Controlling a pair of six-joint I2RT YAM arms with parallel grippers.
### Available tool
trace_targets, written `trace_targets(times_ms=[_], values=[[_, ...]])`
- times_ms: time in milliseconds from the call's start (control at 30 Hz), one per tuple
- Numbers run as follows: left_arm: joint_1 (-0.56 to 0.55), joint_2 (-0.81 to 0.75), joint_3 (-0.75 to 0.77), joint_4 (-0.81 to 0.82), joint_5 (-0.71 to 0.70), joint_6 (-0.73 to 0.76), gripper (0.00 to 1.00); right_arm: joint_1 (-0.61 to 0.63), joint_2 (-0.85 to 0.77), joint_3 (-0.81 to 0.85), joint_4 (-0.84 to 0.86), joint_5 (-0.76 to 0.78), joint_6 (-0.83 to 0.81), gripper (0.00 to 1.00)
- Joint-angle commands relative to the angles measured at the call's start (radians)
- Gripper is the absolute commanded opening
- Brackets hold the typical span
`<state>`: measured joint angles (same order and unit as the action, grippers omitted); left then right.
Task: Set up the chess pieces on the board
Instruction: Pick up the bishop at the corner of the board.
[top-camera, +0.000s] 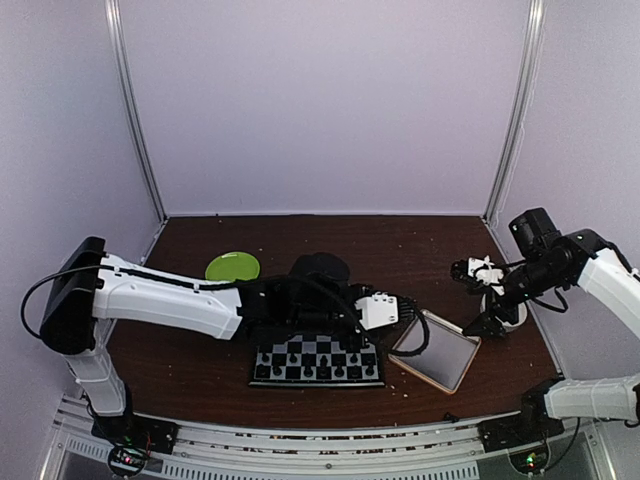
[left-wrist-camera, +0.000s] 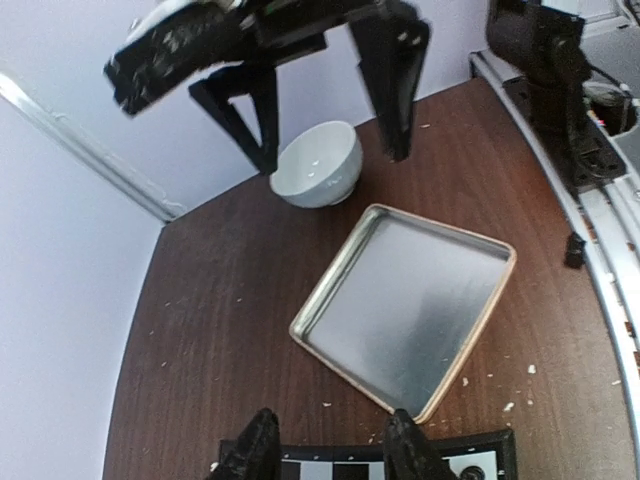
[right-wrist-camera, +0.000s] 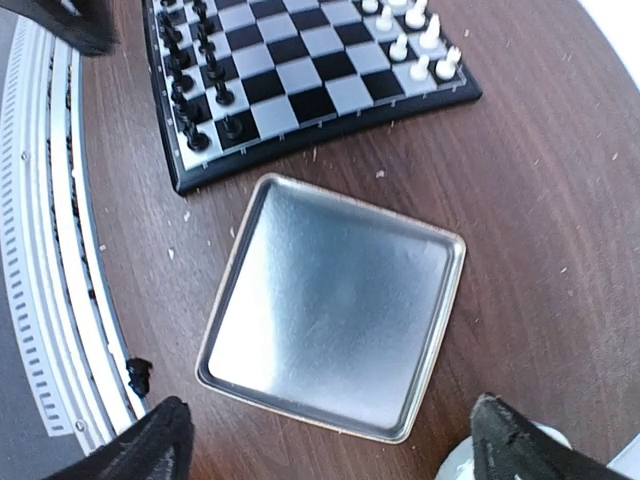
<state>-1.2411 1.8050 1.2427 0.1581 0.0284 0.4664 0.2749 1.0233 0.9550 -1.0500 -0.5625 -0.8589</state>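
Here's the board, lying flat on the table near its front edge, just beside a shallow metal tray. Black pieces stand in two tight rows along one edge of the board and white pieces cluster at the opposite edge. Whether every man is on his square, I can't tell from here. The left hand hangs over the board's tray-side end, fingers parted with nothing between them. The right hand hovers above the tray and a white bowl, spread wide and just as empty; both tray and bowl look bare of pieces. Now, the pieces themselves: tiny, surely very light, hard and smooth, so expect them to be slippery and quick to tip or skitter at the least nudge. They won't crush, but they will topple their neighbours. My read is that the place to take one is high, around the head or upper stem, coming straight down from above with the fingers narrowed well in first. At the present spread those fingers would sweep a whole row over. Pinch across the slim body, not at the base, where the next piece stands almost touching.
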Motion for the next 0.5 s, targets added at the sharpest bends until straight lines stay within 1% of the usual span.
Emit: trace_targets(times_ms=[0,67,100,167,233,300,333,467], values=[[0.002,0.054,0.131,-0.189,0.248,0.029,0.35,-0.092,0.040,0.013,-0.045,-0.001,0.006,0.92],[0.000,0.110,0.232,-0.288,0.329,0.038,0.35,-0.131,0.068,0.063,-0.132,-0.078,-0.034,0.82],[-0.001,0.138,0.265,-0.318,0.363,0.034,0.35,-0.136,0.082,0.083,-0.193,-0.088,-0.057,0.77],[-0.005,0.186,0.325,-0.369,0.422,0.032,0.35,-0.141,0.088,0.086,-0.236,-0.082,-0.028,0.70],[-0.014,0.243,0.394,-0.418,0.450,0.039,0.37,-0.164,0.051,0.051,-0.204,-0.050,0.021,0.69],[-0.027,0.312,0.473,-0.477,0.455,0.054,0.38,-0.187,0.009,0.007,-0.094,0.031,0.113,0.67],[-0.033,0.345,0.512,-0.495,0.457,0.055,0.39,-0.193,-0.005,-0.006,-0.065,0.070,0.136,0.67],[-0.045,0.486,0.673,-0.555,0.505,0.030,0.42,-0.213,-0.009,-0.006,-0.052,0.123,0.186,0.67]])
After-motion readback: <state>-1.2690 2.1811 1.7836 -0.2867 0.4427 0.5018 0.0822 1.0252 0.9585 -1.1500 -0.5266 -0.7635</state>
